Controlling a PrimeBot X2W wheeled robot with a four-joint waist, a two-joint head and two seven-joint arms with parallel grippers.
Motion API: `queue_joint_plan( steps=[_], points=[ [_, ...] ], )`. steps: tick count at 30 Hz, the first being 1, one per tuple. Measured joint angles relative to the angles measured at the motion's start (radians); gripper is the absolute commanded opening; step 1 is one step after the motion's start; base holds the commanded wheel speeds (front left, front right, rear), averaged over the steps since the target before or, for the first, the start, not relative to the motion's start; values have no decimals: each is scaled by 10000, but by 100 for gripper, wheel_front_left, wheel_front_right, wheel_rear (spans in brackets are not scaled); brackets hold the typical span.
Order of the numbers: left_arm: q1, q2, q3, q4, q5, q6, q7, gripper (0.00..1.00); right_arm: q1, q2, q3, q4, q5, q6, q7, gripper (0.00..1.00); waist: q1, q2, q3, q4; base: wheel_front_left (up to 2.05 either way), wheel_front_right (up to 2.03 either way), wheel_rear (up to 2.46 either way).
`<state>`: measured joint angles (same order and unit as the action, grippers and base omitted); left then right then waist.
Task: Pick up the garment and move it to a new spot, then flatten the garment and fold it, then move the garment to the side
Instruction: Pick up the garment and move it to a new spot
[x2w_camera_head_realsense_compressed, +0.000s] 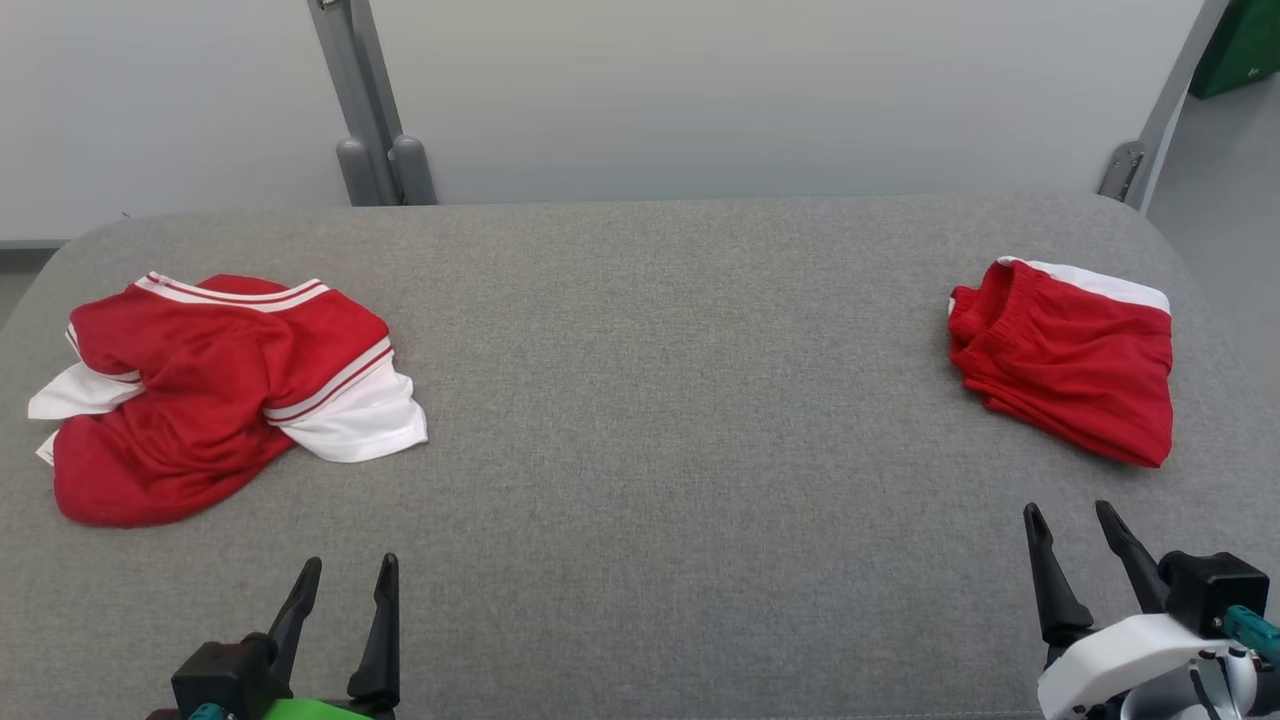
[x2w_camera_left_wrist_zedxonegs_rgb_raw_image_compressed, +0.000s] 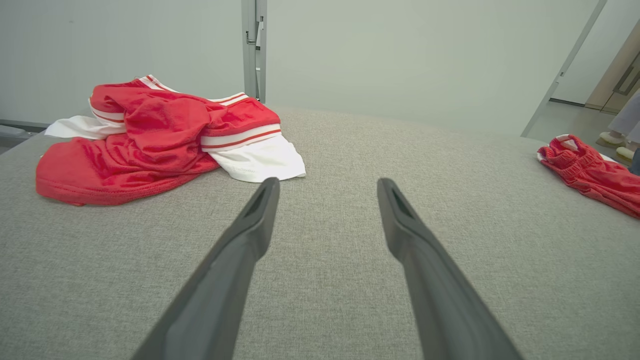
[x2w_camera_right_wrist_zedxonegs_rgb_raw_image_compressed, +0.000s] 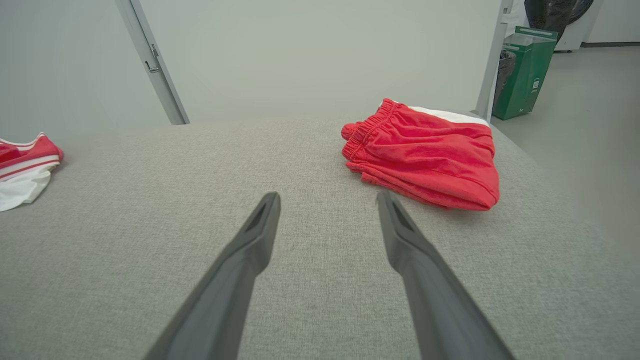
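Note:
A crumpled red garment with white sleeves and striped trim (x2w_camera_head_realsense_compressed: 215, 385) lies in a heap at the table's left end; the left wrist view shows the garment (x2w_camera_left_wrist_zedxonegs_rgb_raw_image_compressed: 155, 135) ahead and to the left of the fingers. My left gripper (x2w_camera_head_realsense_compressed: 348, 585) hovers open near the front edge, right of and nearer than the heap, holding nothing; in its own view the left gripper (x2w_camera_left_wrist_zedxonegs_rgb_raw_image_compressed: 327, 186) has bare grey cloth between its tips. My right gripper (x2w_camera_head_realsense_compressed: 1072, 522) is open and empty at the front right; the right gripper (x2w_camera_right_wrist_zedxonegs_rgb_raw_image_compressed: 328, 200) points at bare tabletop.
Folded red shorts with a white band (x2w_camera_head_realsense_compressed: 1070, 360) sit at the right end, just beyond my right gripper, also seen as shorts (x2w_camera_right_wrist_zedxonegs_rgb_raw_image_compressed: 425, 152). The grey fabric table (x2w_camera_head_realsense_compressed: 660, 420) has rounded far corners. A metal post (x2w_camera_head_realsense_compressed: 365, 100) stands behind; a green bin (x2w_camera_right_wrist_zedxonegs_rgb_raw_image_compressed: 522, 70) and someone's feet (x2w_camera_left_wrist_zedxonegs_rgb_raw_image_compressed: 617, 145) are off to the right.

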<state>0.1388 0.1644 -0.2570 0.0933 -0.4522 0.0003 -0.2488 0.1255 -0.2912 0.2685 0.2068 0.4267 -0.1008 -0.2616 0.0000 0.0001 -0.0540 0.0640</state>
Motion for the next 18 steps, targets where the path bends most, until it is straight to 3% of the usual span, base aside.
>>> queue_joint_plan(
  steps=[8,18],
  points=[
    [2,-150,23,-54,274,-92,0,100,394,13,-339,-537,-351,-71,0,100,0,0,21,297,0,0,0],
    [65,-217,376,-270,433,-73,0,100,477,236,-25,-819,-763,82,0,100,0,0,-26,1297,0,0,0]
  ],
)
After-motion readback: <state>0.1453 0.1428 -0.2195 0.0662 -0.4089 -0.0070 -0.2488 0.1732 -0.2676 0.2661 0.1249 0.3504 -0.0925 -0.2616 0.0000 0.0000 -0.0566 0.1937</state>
